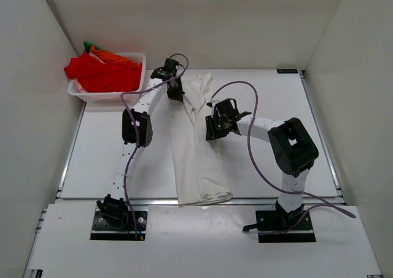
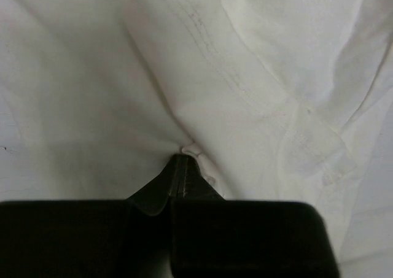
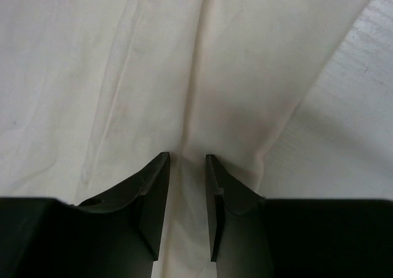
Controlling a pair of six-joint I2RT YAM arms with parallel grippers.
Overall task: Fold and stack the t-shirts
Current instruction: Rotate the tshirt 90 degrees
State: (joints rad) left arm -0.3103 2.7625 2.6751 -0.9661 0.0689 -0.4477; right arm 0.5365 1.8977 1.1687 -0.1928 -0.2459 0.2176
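**White t-shirt (image 1: 198, 152) pinched at far end**

Shirt lies as a long narrow strip down the desk (image 1: 98, 158). Left end effector (image 2: 182, 161) is clamped on a fold at its far end. Right end effector (image 3: 187, 158) has its jaws narrowly apart, straddling a crease mid-length.

A white plastic lattice basket (image 1: 98, 96) sits at the far left corner of the white table (image 1: 98, 161). Plain white walls (image 1: 245, 20) enclose the table's left, far and right edges.
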